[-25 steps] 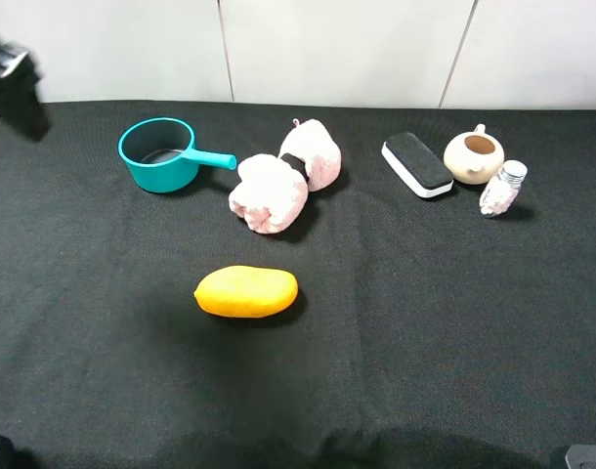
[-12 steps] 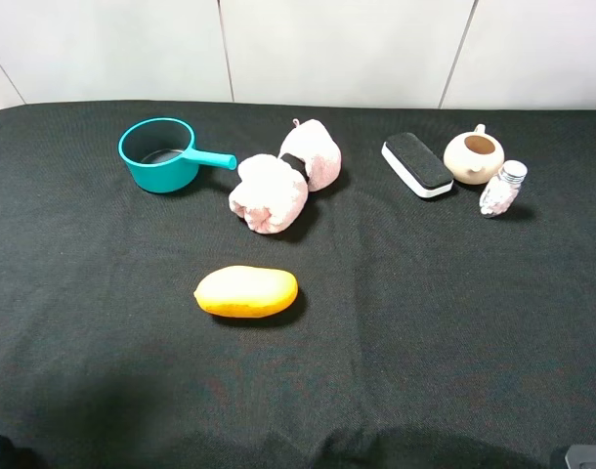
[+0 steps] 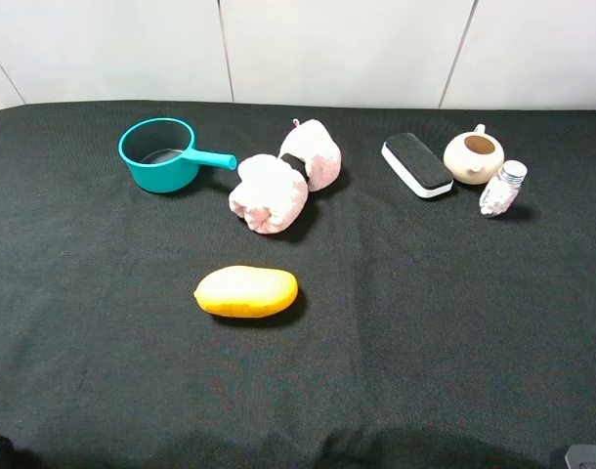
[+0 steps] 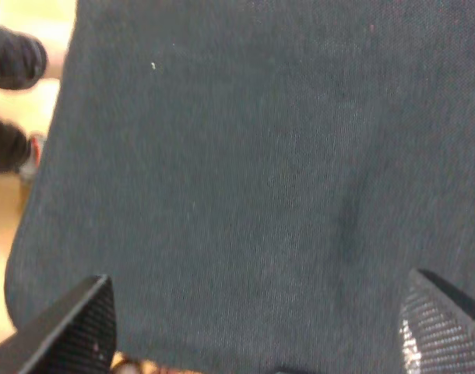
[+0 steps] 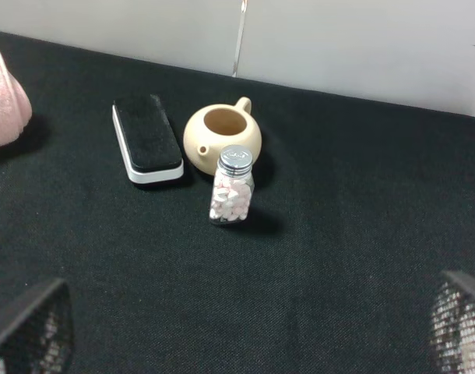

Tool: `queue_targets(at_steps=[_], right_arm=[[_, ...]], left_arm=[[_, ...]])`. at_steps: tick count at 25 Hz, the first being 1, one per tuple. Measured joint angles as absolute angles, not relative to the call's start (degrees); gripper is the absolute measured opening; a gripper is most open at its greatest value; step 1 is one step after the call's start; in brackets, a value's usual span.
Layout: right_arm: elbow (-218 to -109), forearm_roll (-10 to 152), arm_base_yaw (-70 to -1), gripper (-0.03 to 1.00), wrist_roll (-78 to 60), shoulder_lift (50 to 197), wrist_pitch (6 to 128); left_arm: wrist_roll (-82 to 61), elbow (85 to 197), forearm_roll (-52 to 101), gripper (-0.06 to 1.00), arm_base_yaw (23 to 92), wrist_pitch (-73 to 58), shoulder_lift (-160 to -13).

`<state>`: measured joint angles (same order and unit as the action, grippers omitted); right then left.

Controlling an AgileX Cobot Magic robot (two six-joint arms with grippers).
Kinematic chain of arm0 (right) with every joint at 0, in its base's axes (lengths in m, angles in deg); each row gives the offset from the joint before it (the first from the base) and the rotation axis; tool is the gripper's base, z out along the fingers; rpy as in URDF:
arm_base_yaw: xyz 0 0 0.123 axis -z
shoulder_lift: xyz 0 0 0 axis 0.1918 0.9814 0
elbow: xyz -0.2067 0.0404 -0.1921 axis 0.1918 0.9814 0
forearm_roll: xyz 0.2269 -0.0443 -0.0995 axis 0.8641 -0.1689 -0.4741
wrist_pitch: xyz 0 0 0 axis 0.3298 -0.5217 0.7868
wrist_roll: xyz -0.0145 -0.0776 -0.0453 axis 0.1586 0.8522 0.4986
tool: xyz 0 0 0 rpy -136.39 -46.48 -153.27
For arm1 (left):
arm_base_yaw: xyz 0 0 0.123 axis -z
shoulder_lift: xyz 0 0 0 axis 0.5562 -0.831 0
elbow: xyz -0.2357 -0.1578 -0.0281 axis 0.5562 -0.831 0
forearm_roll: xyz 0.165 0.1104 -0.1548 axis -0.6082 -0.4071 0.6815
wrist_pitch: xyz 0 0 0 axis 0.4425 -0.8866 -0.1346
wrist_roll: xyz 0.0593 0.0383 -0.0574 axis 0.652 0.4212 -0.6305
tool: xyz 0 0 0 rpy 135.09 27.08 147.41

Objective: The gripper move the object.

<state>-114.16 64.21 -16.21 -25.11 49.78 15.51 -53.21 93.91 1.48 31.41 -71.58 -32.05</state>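
Note:
The object (image 3: 270, 192) is two pale pink plush lumps joined by a dark link, lying at the back middle of the black cloth; one lump's edge (image 5: 7, 100) shows in the right wrist view. Neither arm reaches into the exterior high view. In the left wrist view my left gripper (image 4: 257, 331) stands open over bare cloth near the table's edge, with nothing between its fingers. My right gripper (image 5: 249, 331) is open too, well short of the small bottle, and holds nothing.
A teal saucepan (image 3: 161, 154) sits left of the plush. A yellow-orange mango (image 3: 246, 291) lies in front of it. At the back right are a black eraser block (image 3: 417, 164), a beige teapot (image 3: 473, 156) and a small bottle (image 3: 502, 188). Floor shows past the cloth edge (image 4: 35, 195).
A dark arm at the far upper left of the exterior high view one second ago has left the view. The objects have not moved.

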Motion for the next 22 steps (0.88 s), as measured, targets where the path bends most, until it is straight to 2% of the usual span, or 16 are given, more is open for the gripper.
queue_targets(at_steps=[12,22], right_arm=[[-114.2,64.2,-16.2,0.69,-25.1,49.8,15.6],[-114.2,64.2,-16.2,0.69,-25.1,49.8,15.6]], left_arm=[[-48.7,92.2,5.1,0.79,31.5,-71.6,-14.1],[-40.1,92.1,9.0,0.79,34.3,-71.4,-12.9]])
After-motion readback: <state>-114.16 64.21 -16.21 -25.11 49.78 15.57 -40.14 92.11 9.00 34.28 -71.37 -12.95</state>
